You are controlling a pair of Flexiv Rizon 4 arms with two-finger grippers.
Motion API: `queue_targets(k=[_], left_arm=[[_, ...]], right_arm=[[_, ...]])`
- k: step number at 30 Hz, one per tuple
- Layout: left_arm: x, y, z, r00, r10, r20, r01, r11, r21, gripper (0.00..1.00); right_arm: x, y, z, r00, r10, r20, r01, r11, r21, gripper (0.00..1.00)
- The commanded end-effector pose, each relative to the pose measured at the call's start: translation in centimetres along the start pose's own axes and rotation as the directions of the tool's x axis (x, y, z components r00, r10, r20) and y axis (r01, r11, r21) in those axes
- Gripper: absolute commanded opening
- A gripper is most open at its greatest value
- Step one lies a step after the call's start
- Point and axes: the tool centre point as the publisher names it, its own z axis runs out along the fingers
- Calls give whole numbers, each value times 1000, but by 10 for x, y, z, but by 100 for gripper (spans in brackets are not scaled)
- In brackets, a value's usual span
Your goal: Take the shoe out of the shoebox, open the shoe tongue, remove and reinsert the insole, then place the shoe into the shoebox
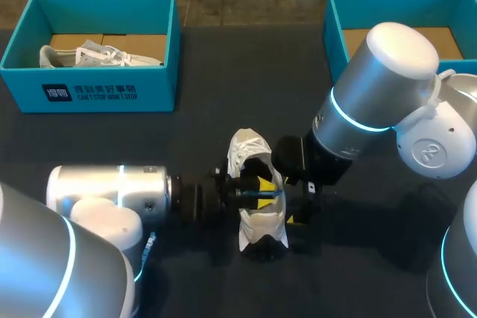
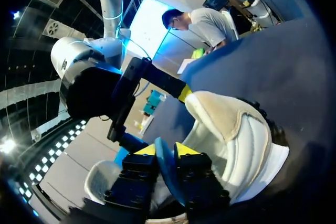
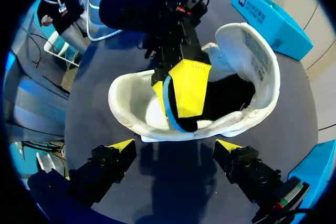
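Clamping with left gripper (image 2: pixel 166 149) on thin blue foam insole (image 2: pixel 167 177), set on edge inside white fabric sneaker (image 1: pixel 250 150) at middle of dark table (image 1: pixel 186 147). Hovering with right gripper (image 3: pixel 176 148), fingers spread apart, just right of sneaker.

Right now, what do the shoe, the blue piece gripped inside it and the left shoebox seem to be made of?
Shoe: white and matte, seemingly fabric or synthetic leather; its side shows fine ribbing and soft folds. Insole: a thin blue sheet, probably foam, since it curves where the left gripper pinches it. Shoebox: teal outside, plain brown inside, so likely cardboard.
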Motion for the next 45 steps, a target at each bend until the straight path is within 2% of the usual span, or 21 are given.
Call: queue_targets(k=[1,7,14,20,26,31,37,45], left_arm=[[-6,-11,-14,1000,-9,-16,8,1000,-5,29],[-11,-20,-23,998,-26,-56,25,1000,-19,36],[-14,-27,-29,988,-30,-154,26,999,-27,32],[-8,-26,-33,957,-22,-291,12,999,-33,32],[-1,-22,-34,926,-11,-377,-10,999,-53,36],[0,-19,-37,904,11,-428,-41,997,-62,35],[5,-21,-40,846,5,-533,-36,998,-47,36],[6,-21,-46,784,22,-621,-71,996,-54,36]], right_arm=[[1,0,1,1000,0,1,0,1000,-1,100],[1,0,1,1000,0,1,0,1000,-1,100],[1,0,1,1000,0,1,0,1000,-1,100],[1,0,1,1000,0,1,0,1000,-1,100],[1,0,1,1000,0,1,0,1000,-1,100],[1,0,1,1000,0,1,0,1000,-1,100],[-10,-17,-18,999,-23,-23,24,1000,12,100],[-14,-43,-46,999,-38,-34,39,998,49,100]])
